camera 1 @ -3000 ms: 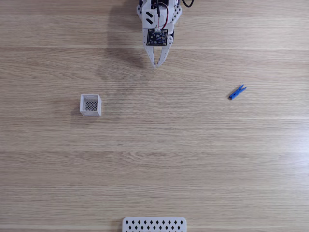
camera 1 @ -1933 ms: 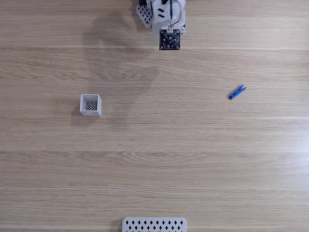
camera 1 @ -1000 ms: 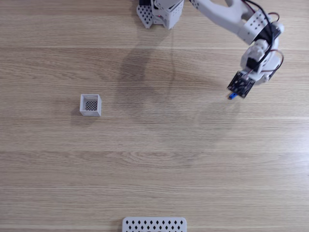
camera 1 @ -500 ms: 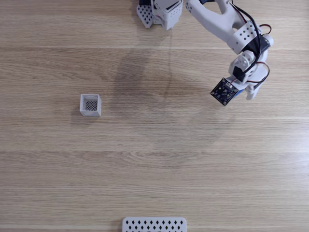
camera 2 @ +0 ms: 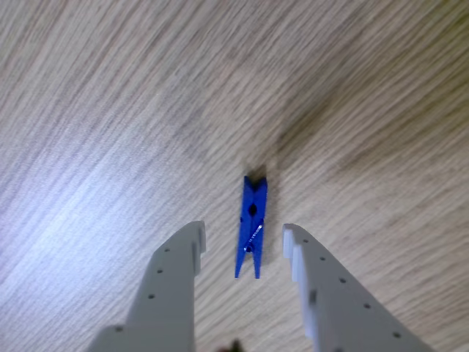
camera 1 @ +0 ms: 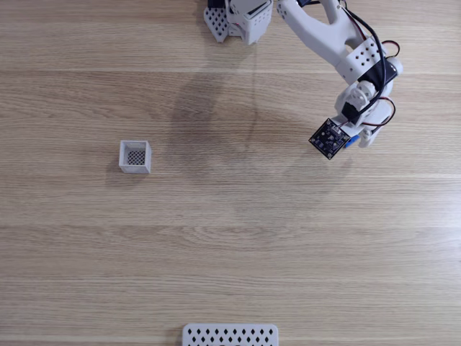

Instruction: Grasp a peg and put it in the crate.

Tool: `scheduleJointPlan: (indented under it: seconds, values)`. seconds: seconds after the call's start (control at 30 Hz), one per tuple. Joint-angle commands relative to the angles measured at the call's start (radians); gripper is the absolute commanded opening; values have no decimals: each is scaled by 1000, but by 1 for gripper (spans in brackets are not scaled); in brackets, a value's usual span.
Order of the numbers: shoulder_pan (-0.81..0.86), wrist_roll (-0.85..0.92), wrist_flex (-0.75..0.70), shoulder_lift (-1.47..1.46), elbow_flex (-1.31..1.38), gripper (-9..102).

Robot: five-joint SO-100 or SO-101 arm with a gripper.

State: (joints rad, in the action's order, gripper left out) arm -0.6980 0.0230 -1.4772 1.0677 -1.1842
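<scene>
In the fixed view, the white arm (camera 1: 328,32) reaches from the top edge down toward the right side of the wooden surface (camera 1: 230,238). At its end a dark square board (camera 1: 330,138) faces the camera, and a sliver of the blue peg (camera 1: 351,141) shows just beside it, mostly covered by the arm. The crate (camera 1: 135,156) stands on the left part of the surface, well apart from the arm, its dark mesh bottom visible through the open top. A white panel with diamond holes (camera 1: 230,335) lies at the bottom edge.

In the other view, the tool (camera 2: 243,236) enters from the bottom edge with its two pale fingers (camera 2: 179,264) spread apart. The peg (camera 2: 251,226) lies flat on the surface between them, running lengthwise along the gap, its lower half flanked by the fingertips. Neither finger touches it; a strip of wood shows on each side. A dark shadow falls on the wood just beyond its far end.
</scene>
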Motion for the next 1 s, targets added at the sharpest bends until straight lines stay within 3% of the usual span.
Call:
scheduleJointPlan:
  seconds: [0.0, 0.37, 0.43, 0.57, 0.7, 0.8, 0.97]
  values:
    - [-17, -3, 25, 17, 23, 17]
    - [-71, -8, 26, -66, 23, 16]
    - [-74, -5, 28, -69, 23, 13]
    - [-72, -3, 31, -61, 20, -4]
    - [-58, 23, 38, 28, -46, 1]
    - [-35, 163, 81, 225, -202, -1]
    - [94, 529, 284, 653, -598, -1]
